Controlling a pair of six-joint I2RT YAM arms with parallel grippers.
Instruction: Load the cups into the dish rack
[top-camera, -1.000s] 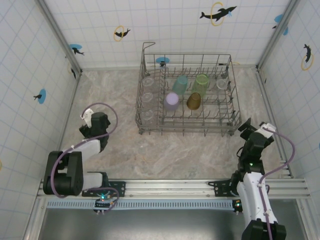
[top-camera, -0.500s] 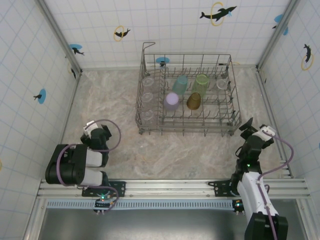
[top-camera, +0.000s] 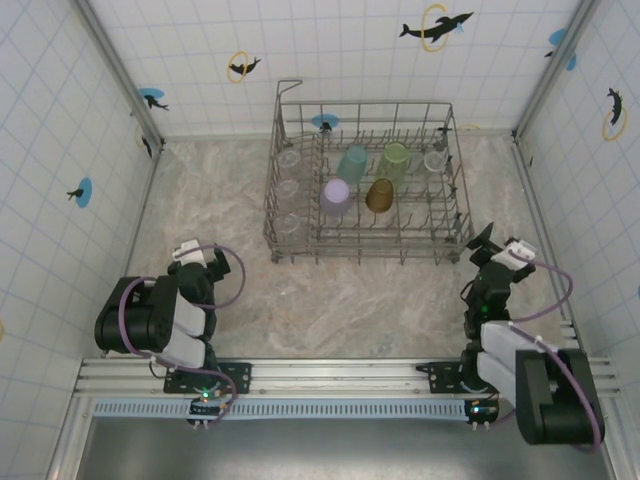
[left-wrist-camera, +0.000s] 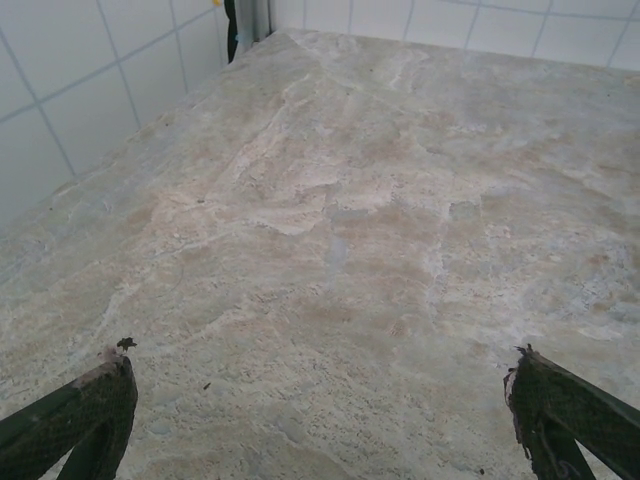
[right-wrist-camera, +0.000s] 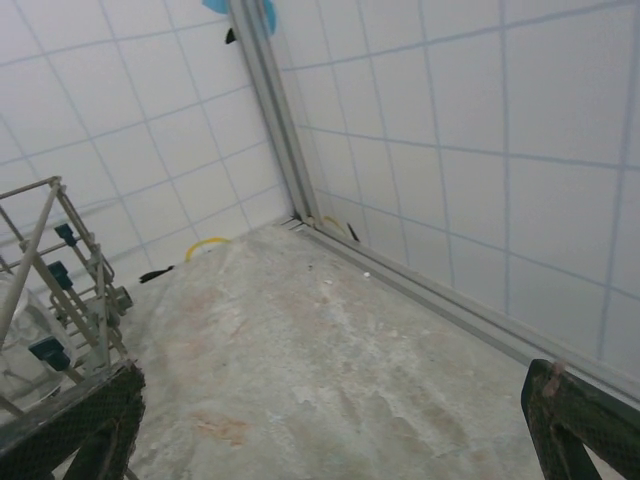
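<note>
The cups (top-camera: 336, 196) are seen inside the dish rack (top-camera: 362, 104), the left end effector (left-wrist-camera: 320, 385) and right end effector (right-wrist-camera: 335, 400) are held apart and empty, and each cup, judged light and slick, would best be pinched across its wall.

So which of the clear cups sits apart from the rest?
The clear cup in the far-right corner of the dish rack, beside the lime green cup. The other three clear cups form a column along its left side.

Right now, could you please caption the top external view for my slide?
Cups loaded in the dish rack; left gripper and right gripper open, empty, the left well clear of it, the right close to its front-right corner.
</note>
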